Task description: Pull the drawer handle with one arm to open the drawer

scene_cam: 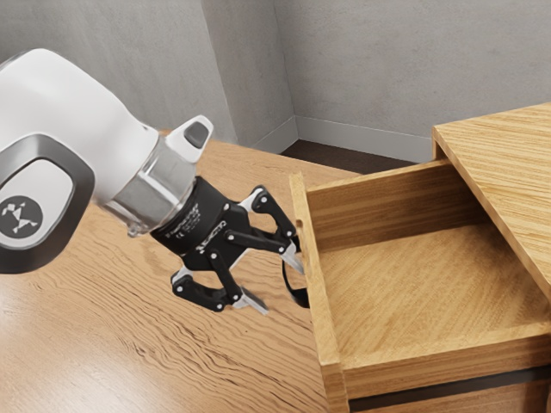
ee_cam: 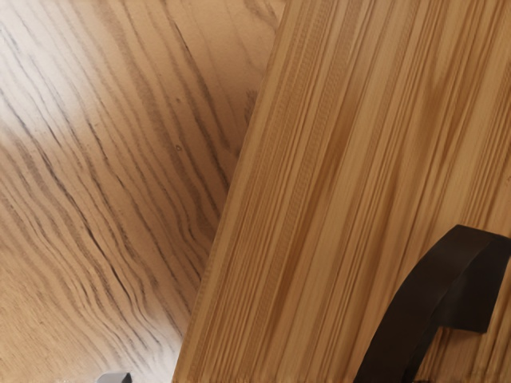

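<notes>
Just in front of the pulled-out drawer (scene_cam: 312,258), the hand (scene_cam: 275,281) hangs low over the tabletop (scene_cam: 103,344) with its two black fingers spread wide. One metal-tipped finger sits up beside the drawer front. The other points down toward the wood. The dark drawer handle (scene_cam: 296,288), a thin curved strap on the front panel, lies close to the upper fingertip. The fingers do not pinch it from two sides, and whether that tip touches it cannot be told.

The drawer stands well out of its cabinet (scene_cam: 508,163), showing a flat, bare floor and straight board walls. Drawer and cabinet are light oak-coloured wood with fine, straight grain. The tabletop is a warmer brown, with broad, wavy grain lines.

In the wrist view, the drawer front (ee_cam: 359,199) shows tight parallel stripes. The handle (ee_cam: 435,311) arches off it as a smooth, matte black band, and the swirling grain of the tabletop (ee_cam: 96,199) lies beside it.

The arm is glossy white with a grey joint cap.
</notes>
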`<state>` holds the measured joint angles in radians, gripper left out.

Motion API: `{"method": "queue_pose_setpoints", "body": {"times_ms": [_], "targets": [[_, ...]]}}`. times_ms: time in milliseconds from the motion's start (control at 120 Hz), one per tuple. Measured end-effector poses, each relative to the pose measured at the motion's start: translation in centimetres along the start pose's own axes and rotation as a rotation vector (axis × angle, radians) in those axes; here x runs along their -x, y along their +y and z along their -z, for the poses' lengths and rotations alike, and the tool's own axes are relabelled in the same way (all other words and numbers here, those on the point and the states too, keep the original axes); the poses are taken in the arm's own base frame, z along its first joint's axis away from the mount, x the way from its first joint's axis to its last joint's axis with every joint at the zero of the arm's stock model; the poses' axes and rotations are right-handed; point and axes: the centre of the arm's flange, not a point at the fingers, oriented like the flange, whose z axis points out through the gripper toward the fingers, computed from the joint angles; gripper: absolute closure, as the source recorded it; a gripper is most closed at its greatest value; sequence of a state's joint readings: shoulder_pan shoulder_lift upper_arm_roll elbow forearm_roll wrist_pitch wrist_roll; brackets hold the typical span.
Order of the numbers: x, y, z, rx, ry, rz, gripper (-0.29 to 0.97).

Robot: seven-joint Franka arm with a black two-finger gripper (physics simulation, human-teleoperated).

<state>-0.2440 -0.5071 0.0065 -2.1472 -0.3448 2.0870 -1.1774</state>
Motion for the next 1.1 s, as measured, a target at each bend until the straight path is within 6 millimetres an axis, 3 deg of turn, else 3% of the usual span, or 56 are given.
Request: {"method": "queue_pose_setpoints", "body": {"times_ms": [492,650,742,858,958,1025,1100], "targets": [[0.9,-2.1,1.6,0.011,0.007,-0.018,0.3],[0.8,-2.1,2.0,0.011,0.007,-0.02,0.22],[0.8,-1.8,3.6,0.026,0.007,-0.022,0.19],[1.4,-0.2,8.8,0.049,0.049,-0.061,0.13],[0.9,4.6,13.0,-0.005,0.188,-0.15,0.08],[-0.4,7.7,13.7,-0.06,0.25,-0.212,0.06],[-1.9,10.3,12.3,-0.152,0.275,-0.288,0.04]]}}
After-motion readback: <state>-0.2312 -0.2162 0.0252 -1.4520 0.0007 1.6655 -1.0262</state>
